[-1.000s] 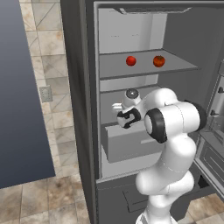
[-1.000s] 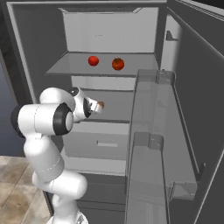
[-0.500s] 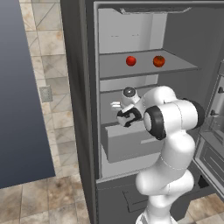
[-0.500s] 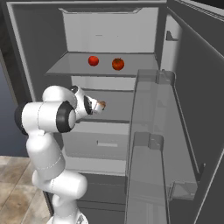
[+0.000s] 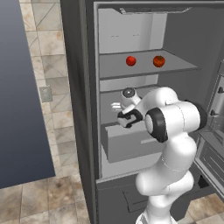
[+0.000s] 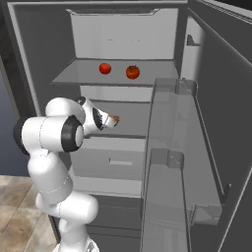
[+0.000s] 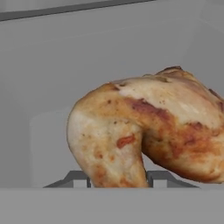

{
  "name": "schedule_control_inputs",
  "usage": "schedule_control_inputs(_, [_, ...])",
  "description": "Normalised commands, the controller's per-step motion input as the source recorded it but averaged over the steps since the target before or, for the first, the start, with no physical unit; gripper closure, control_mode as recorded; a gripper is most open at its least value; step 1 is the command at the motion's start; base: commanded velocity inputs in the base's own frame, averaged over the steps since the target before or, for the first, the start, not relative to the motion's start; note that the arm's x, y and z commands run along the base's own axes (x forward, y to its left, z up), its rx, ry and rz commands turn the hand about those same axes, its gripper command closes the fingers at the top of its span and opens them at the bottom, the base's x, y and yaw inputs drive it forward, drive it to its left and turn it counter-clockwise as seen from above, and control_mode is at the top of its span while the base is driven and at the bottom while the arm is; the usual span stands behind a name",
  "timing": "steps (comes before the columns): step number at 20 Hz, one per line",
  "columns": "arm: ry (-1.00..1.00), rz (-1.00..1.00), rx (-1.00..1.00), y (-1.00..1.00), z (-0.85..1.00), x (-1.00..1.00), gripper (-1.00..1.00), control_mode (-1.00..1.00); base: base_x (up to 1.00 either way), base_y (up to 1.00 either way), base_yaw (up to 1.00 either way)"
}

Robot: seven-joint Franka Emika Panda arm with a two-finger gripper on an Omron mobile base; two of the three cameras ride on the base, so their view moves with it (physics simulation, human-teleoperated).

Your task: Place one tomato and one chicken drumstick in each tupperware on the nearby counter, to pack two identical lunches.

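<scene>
A golden-brown chicken drumstick [image 7: 144, 127] lies on the middle shelf of the open fridge and shows as a small brown lump [image 6: 114, 119] in the right base view. My gripper [image 7: 118, 179] reaches into that shelf, its two fingertips [image 7: 78, 178] pressed against either side of the drumstick's narrow end. The hand also shows at the shelf in both base views [image 5: 117, 106] [image 6: 110, 120]. Two red tomatoes [image 5: 131, 61] [image 5: 159, 61] sit on the shelf above, also seen from the right [image 6: 105, 68] [image 6: 132, 72]. The tupperware and the counter are out of view.
The fridge door [image 6: 172, 162] stands open on the right, its clear shelves close beside my arm. A grey drawer [image 5: 131, 144] juts out just under the hand. The upper shelf [image 5: 144, 71] hangs close above it. Tiled floor [image 5: 39, 192] lies to the left.
The jaws have closed from wide open onto the drumstick. The arm and the tomatoes have stayed where they were.
</scene>
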Motion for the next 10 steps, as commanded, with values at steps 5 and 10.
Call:
schedule_control_inputs(5, [0.00,0.05,0.01,-0.43,0.02,-0.99,1.00,-1.00,0.00,0.00,0.00])
schedule_control_inputs(10, [0.00,0.07,0.05,-0.75,0.44,-1.00,1.00,-1.00,0.00,0.00,0.00])
